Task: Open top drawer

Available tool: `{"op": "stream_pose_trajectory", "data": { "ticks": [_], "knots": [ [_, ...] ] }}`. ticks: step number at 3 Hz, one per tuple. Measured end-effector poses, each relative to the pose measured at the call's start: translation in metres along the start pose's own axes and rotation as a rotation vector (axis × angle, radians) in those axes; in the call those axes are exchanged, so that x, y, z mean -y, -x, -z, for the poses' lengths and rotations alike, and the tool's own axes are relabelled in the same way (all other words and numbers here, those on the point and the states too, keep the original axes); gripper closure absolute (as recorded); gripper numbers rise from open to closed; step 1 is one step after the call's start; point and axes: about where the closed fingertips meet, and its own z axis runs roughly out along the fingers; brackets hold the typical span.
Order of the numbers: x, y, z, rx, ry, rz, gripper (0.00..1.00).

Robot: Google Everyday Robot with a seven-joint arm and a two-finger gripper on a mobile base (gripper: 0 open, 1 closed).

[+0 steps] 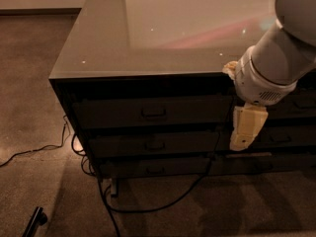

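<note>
Cabinet top (103,43): glossy grey, with light specks and a pinkish streak reflected. Floor (29,83): brown and speckled. Black cables (148,209) are trailed beneath the cabinet at lower centre. Top drawer (113,113): centre of frame, uppermost of three stacked fronts, shown shut, loop handle (153,112) at its middle. Gripper (241,142): hung at right centre before the drawer fronts; fully open.

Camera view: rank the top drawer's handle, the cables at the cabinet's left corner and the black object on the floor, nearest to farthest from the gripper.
The gripper hangs before the drawer fronts, right of centre.
1. top drawer's handle, to its left.
2. cables, cabinet's left corner.
3. black object, floor, far lower left.
</note>
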Motion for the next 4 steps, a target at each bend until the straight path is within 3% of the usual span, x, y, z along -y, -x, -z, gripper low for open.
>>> {"op": "stream_pose_trajectory", "data": {
  "ticks": [1,2,4],
  "knots": [
    [0.007,0.011,-0.01,0.0,-0.012,0.056,0.0],
    [0.021,0.038,-0.037,0.004,-0.039,0.132,0.0],
    [0.039,0.055,-0.102,-0.063,-0.011,0.167,0.0]
  ]
}}
